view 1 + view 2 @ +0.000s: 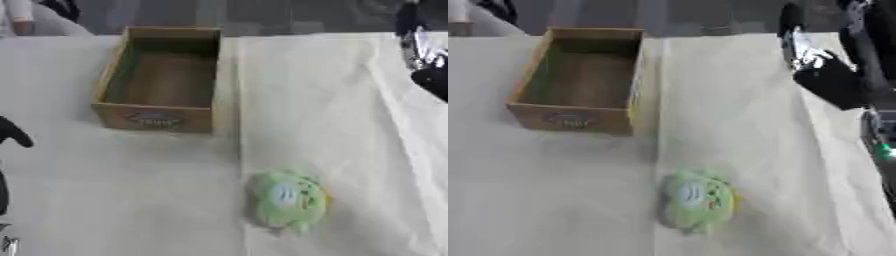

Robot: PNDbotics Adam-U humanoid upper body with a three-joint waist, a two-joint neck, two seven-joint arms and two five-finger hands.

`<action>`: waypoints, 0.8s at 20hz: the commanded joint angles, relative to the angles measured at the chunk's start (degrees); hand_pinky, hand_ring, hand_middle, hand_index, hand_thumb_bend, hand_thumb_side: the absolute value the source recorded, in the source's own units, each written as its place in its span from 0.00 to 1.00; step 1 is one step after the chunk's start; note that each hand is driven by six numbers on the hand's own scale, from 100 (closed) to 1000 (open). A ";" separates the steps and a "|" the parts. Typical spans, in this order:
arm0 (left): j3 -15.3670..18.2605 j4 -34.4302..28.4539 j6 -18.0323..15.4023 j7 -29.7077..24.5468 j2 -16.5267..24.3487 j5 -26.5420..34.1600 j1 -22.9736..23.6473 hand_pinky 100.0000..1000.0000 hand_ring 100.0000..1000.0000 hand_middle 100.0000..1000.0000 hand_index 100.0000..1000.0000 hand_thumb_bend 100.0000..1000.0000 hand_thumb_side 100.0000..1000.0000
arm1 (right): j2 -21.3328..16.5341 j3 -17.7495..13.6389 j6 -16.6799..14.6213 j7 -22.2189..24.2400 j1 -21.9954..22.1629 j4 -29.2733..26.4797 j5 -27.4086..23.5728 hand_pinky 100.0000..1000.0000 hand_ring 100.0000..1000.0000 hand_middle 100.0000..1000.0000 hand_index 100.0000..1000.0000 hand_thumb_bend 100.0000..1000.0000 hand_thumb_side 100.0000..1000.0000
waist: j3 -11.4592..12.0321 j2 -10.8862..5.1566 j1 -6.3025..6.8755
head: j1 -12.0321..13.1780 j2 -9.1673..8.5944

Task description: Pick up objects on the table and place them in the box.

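— One table [350,125], under a pale cloth, fills nearly the whole view. How many things do you count on it?

— Two. One box [157,117], brown, open at the top, with a dark label on its near wall; nothing shows inside it. It stands at about eleven o'clock from the middle of the table. And one green plush toy [289,200], round, with a pale patch and some yellow on it, lying on the cloth at about five o'clock.

— Are they touching?

— No, well apart. The toy lies outside the box, toward five o'clock from it.

— And the hands?

— Two show. The right hand [829,80] hangs above the table's edge at about two o'clock, black with a silver part above it; it has hold of nothing, and it is well apart from the toy. Whether its fingers are curled or straight I cannot tell.

— The left?

— One dark finger of the left hand [16,132] shows at the nine o'clock edge in the left eye view. It touches neither box nor toy; how far open it is I cannot tell
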 commanded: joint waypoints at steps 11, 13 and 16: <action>-0.54 -1.09 0.14 -0.87 2.05 0.61 -0.26 0.23 0.29 0.32 0.60 0.00 0.94 | -13.57 12.76 0.71 8.76 -8.13 -0.81 -4.53 0.86 0.87 0.72 0.88 0.12 1.00 | 0.57 -1.43 -1.19 | -0.76 -0.49; -0.50 -1.09 0.20 -0.87 2.04 0.61 -0.23 0.23 0.29 0.32 0.60 0.00 0.94 | -13.57 15.37 2.03 10.36 -9.08 -1.04 -5.81 0.87 0.87 0.72 0.88 0.13 1.00 | 0.33 -1.48 -1.20 | -0.64 -0.55; -0.36 -1.09 0.21 -0.77 2.09 0.55 -0.15 0.23 0.29 0.32 0.60 0.00 0.94 | -12.94 17.75 3.54 12.80 -9.94 -1.10 -7.01 0.87 0.87 0.71 0.88 0.14 1.00 | 0.02 -1.55 -1.21 | -0.39 -0.56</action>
